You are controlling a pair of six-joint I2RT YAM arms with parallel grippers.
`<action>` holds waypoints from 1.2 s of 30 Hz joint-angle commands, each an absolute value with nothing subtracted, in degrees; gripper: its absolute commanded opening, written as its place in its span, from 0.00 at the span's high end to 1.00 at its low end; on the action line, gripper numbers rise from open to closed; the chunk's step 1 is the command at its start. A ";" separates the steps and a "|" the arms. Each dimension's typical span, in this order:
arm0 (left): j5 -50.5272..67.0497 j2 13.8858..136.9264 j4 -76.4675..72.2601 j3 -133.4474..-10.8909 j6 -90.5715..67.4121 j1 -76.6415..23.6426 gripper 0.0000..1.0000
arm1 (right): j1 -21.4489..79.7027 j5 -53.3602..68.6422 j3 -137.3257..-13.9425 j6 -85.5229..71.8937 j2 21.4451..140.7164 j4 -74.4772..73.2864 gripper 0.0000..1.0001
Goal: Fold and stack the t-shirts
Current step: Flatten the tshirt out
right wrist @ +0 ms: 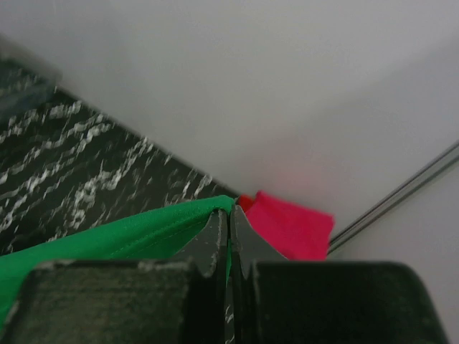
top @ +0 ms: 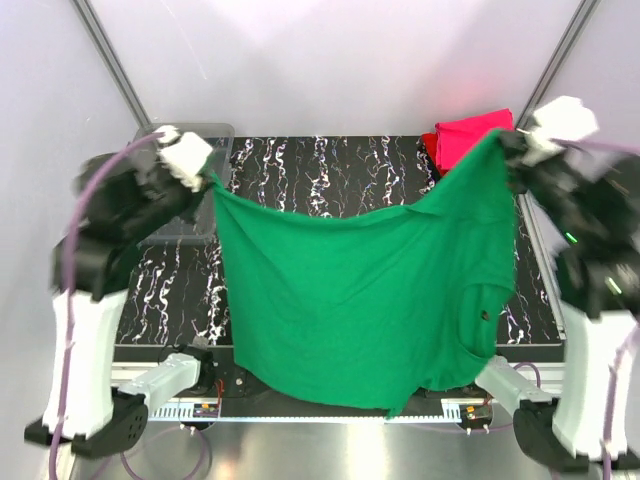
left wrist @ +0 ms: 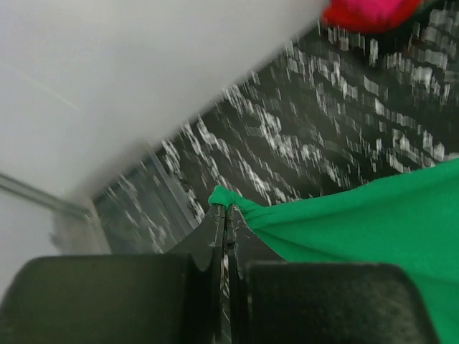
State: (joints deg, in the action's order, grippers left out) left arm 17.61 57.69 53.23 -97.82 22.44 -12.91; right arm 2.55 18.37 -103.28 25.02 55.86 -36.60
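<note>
Top external: green t-shirt (top: 350,300) spread, sagging.

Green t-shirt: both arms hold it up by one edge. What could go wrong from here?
1. The left tool and right tool each pinch only a small bit of edge of the green t-shirt; the cloth may slip out.
2. Its lower part hangs over the near edge of the table, by the arm bases; it might snag there.
</note>
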 commanded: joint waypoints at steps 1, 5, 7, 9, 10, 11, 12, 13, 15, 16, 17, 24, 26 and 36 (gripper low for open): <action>13.19 61.08 52.73 -90.55 23.29 -12.57 1.00 | 2.20 22.85 -93.10 25.49 59.76 -29.82 1.00; 10.90 65.99 46.25 -79.64 26.10 -12.57 1.00 | 2.37 24.96 -83.59 26.45 67.66 -24.71 1.00; 10.02 71.35 43.61 -77.53 27.16 -12.48 1.00 | 2.29 25.66 -82.53 27.85 74.05 -22.33 1.00; 8.89 78.52 39.91 -77.87 27.86 -12.39 1.00 | 2.29 25.31 -82.88 29.00 79.25 -19.35 1.00; 8.44 81.10 37.99 -79.70 27.86 -12.31 1.00 | 2.37 25.31 -84.97 30.13 85.02 -18.73 1.00; 8.09 83.91 37.36 -81.11 27.86 -12.22 1.00 | 2.29 25.23 -86.64 30.67 88.21 -18.37 1.00; 7.30 89.42 37.01 -82.86 27.86 -12.13 1.00 | 2.29 24.62 -88.92 30.85 91.46 -18.28 1.00; 6.86 92.17 36.83 -86.80 27.86 -11.87 1.00 | 2.29 24.26 -93.56 30.50 97.50 -18.28 1.00; 5.89 99.38 36.56 -91.03 27.95 -11.43 1.00 | 2.20 23.73 -97.80 30.93 103.07 -18.37 1.00; 5.37 101.67 36.30 -94.71 27.95 -11.25 1.00 | 2.37 23.73 -101.91 31.20 108.23 -18.37 1.00; 5.01 105.78 36.30 -96.75 28.12 -11.16 1.00 | 2.29 23.21 -103.95 30.85 110.72 -18.37 1.00; 2.29 117.50 36.04 -108.71 28.65 -9.67 1.00 | 2.29 20.83 -118.55 28.39 127.16 -18.63 1.00; 2.11 120.13 35.77 -111.35 29.00 -9.06 1.00 | 2.37 20.48 -122.07 28.13 130.42 -18.81 1.00; 1.23 126.91 35.77 -119.27 30.15 -7.73 1.00 | 2.46 19.16 -132.80 26.81 138.69 -20.65 1.00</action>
State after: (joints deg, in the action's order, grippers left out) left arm 2.59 126.72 37.69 -116.11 29.12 -7.97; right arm 2.55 20.12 -128.49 28.01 138.39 -22.11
